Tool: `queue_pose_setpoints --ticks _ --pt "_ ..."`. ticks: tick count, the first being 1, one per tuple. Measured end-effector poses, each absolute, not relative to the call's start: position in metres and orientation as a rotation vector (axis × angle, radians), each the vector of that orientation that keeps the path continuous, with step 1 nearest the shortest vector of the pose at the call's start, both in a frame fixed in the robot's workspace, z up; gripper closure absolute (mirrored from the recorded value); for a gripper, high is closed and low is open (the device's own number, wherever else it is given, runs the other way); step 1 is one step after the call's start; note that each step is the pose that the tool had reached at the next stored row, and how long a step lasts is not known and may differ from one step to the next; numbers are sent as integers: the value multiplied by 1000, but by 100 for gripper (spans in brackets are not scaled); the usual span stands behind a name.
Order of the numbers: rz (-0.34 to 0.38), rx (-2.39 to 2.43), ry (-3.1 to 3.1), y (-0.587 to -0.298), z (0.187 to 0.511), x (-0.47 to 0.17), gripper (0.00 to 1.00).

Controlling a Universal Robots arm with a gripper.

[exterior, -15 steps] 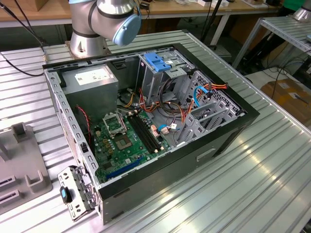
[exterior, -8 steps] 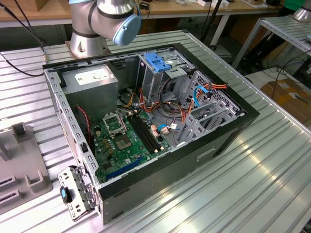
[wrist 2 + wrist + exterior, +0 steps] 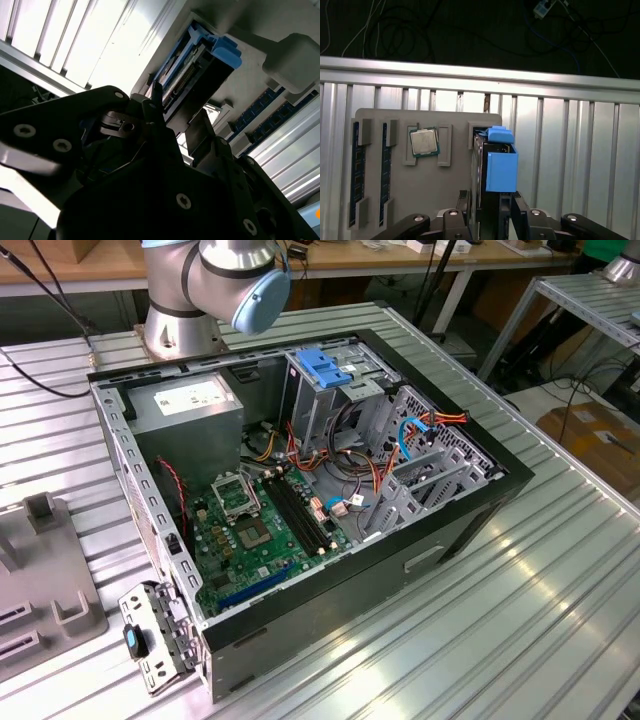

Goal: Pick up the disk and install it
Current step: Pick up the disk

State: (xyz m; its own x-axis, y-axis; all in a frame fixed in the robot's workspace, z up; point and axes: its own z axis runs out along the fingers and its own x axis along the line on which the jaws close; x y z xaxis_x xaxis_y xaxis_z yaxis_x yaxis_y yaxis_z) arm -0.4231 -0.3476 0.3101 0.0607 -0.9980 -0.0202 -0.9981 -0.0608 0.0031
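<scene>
Straddling one disk (image 3: 501,172), one pincer (image 3: 489,201) hangs near two memory sticks (image 3: 356,172).

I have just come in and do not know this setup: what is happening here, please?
A robot arm is working on a hard drive. Its claw is placed around the disk, which stands on edge in a slot of the grey tray, next to a processor chip and memory modules. The claw is partly shut. The open computer case lies on the metal table; the disk is not installed yet.
</scene>
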Motion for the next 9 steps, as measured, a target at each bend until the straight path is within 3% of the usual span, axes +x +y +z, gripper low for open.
queue_pose_setpoints --ticks 9 --pt "27 -2280 2145 -348 308 -423 55"
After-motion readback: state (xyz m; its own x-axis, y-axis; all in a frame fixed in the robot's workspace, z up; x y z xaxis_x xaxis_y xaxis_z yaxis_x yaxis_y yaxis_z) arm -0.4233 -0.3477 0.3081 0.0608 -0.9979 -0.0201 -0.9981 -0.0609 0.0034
